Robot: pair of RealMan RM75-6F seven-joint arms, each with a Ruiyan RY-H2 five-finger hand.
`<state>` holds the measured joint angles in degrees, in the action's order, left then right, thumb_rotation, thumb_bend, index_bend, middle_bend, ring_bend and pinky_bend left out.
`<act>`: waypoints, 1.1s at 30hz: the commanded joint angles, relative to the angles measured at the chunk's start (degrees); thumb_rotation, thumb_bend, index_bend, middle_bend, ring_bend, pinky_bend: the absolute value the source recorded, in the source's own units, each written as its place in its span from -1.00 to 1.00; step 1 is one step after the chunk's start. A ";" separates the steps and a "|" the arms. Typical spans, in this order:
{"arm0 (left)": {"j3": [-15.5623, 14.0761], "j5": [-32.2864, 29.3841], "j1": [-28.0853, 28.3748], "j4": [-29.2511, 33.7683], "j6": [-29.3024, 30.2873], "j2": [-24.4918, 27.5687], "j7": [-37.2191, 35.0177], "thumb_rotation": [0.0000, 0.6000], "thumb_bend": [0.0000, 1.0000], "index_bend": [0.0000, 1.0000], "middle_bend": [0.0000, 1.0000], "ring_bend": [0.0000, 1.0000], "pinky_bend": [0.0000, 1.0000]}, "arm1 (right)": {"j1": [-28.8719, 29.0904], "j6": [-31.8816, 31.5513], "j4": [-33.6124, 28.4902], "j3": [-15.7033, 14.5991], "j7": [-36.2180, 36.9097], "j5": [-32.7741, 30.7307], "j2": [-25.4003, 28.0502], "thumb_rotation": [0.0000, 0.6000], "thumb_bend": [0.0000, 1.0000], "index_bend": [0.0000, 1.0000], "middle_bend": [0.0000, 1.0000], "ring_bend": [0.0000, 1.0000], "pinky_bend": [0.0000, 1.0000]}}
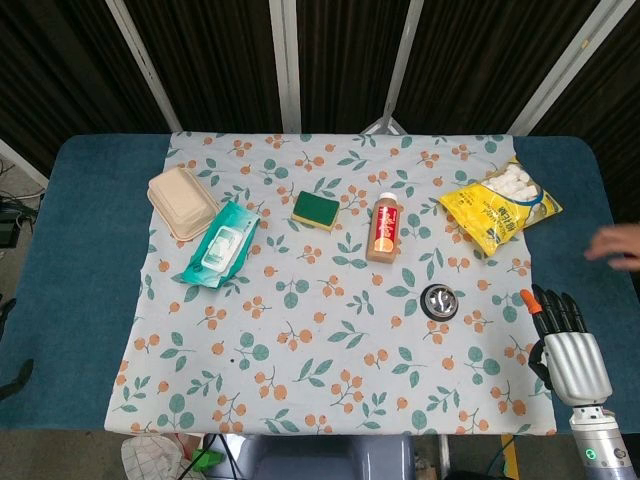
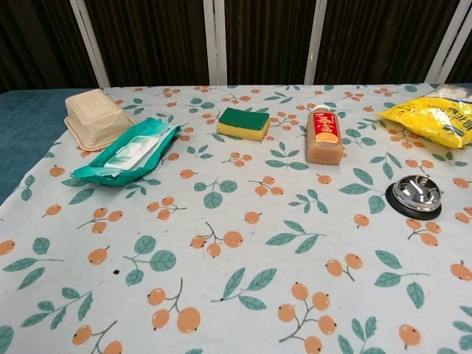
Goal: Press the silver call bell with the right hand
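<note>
The silver call bell (image 1: 440,300) on its black base sits on the floral cloth, right of centre; in the chest view the bell (image 2: 416,195) shows at the right edge. My right hand (image 1: 566,345) hovers at the cloth's lower right corner, to the right of the bell and nearer to me, apart from it. Its fingers are stretched out toward the far side and hold nothing. The chest view does not show this hand. My left hand's fingertips appear at the left edge of the head view.
A peach drink bottle (image 1: 384,228) lies just beyond the bell. A green-yellow sponge (image 1: 317,211), a teal wipes pack (image 1: 221,246) and a beige lidded box (image 1: 183,202) lie further left. A yellow snack bag (image 1: 502,207) lies at the back right. A person's fingers (image 1: 615,246) show at the right edge.
</note>
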<state>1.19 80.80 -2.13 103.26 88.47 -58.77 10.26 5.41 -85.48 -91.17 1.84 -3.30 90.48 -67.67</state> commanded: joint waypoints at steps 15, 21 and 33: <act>-0.07 0.34 -0.14 -0.14 0.24 -0.07 -0.21 1.00 -0.07 -0.93 -1.00 -1.00 -0.85 | -0.12 -0.07 -0.06 -0.23 -0.35 0.27 -0.17 1.00 1.00 -0.93 -1.00 -1.00 -1.00; -0.31 0.88 -0.44 0.42 0.84 -0.12 0.38 1.00 -0.07 -0.93 -1.00 -1.00 -0.85 | -0.22 -0.49 -0.29 0.04 -0.83 0.12 -0.80 1.00 1.00 -0.93 -1.00 -1.00 -1.00; -0.38 1.14 -1.13 0.60 1.88 0.07 -0.25 1.00 -0.07 -0.93 -1.00 -1.00 -0.85 | 6.68 9.43 -0.71 3.45 -3.27 -3.60 -4.29 1.00 1.00 -0.93 -1.00 -1.00 -1.00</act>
<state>0.82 81.94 -3.27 103.87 90.36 -58.70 10.01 10.15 -78.43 -91.88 4.12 -5.66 88.31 -71.09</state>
